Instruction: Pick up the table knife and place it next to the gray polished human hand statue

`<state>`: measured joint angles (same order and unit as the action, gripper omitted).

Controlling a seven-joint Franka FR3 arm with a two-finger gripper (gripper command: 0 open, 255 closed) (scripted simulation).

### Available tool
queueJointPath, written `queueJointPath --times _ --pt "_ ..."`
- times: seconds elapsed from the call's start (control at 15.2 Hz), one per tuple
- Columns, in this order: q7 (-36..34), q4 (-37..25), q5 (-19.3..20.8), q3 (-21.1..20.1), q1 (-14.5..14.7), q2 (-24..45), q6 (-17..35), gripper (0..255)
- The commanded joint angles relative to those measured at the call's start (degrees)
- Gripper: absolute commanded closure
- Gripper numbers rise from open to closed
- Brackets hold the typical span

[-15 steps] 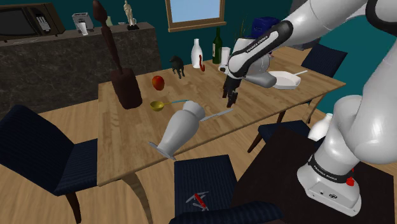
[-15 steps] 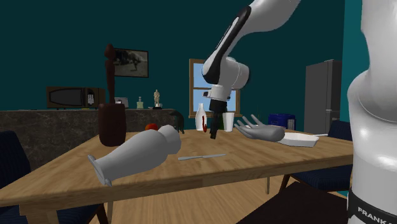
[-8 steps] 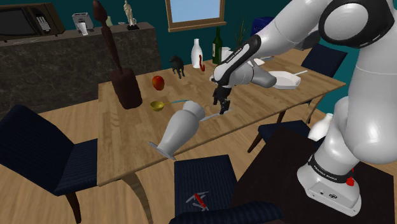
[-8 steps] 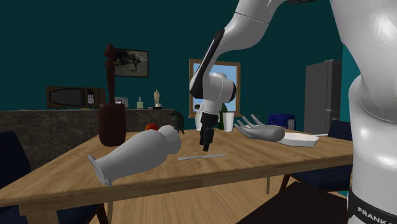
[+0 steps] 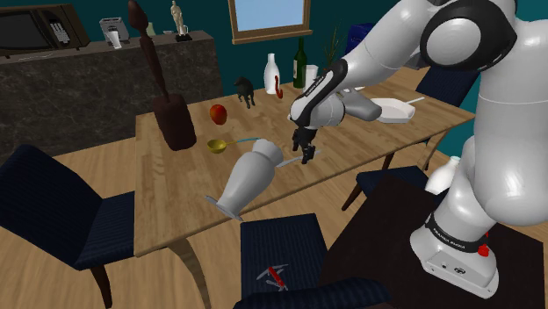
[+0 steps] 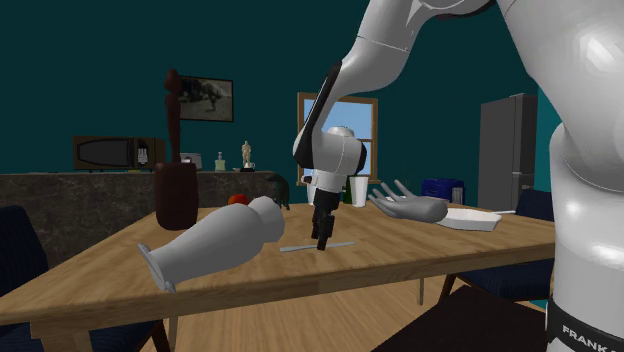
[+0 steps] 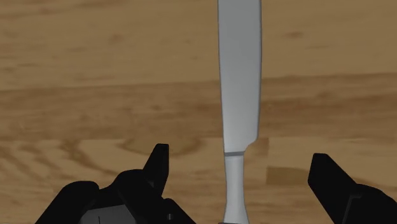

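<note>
Teal walls (image 6: 450, 80), framed window (image 5: 268, 16), dark stone counter (image 5: 88, 83), wooden table (image 5: 171, 189), dark blue chairs (image 5: 44, 197), wood plank floor (image 5: 101, 142)

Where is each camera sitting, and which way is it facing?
Shoulder view: beside the stand, looking down over the table; the arm reaches up-left.
Second exterior view: low at the table's edge, looking across it to the hand statue; arm close at its right.
Wrist view: above the knife, within the open tool.
Shared: all show the knife.

Grey knife (image 7: 239, 89) flat, hand statue (image 6: 412, 208) apart
</note>
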<state>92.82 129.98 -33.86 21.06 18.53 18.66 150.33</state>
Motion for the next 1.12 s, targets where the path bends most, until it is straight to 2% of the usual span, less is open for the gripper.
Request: queueJointPath --times 0.0,0.26,0.33,0.92,1.06 --pt "0.1 -0.1 -0.2 -0.1 0.0 0.2 0.1 0" --pt "0.1 0.0 -0.2 -0.1 0.0 0.2 0.1 0" --pt "0.1 0.0 -0.2 -0.1 0.0 0.2 0.1 255" --pt "0.1 -0.1 -0.2 -0.1 0.0 0.2 0.1 255" --pt "-1.2 0.1 1.4 0.7 0.6 -1.2 -0.9 255"
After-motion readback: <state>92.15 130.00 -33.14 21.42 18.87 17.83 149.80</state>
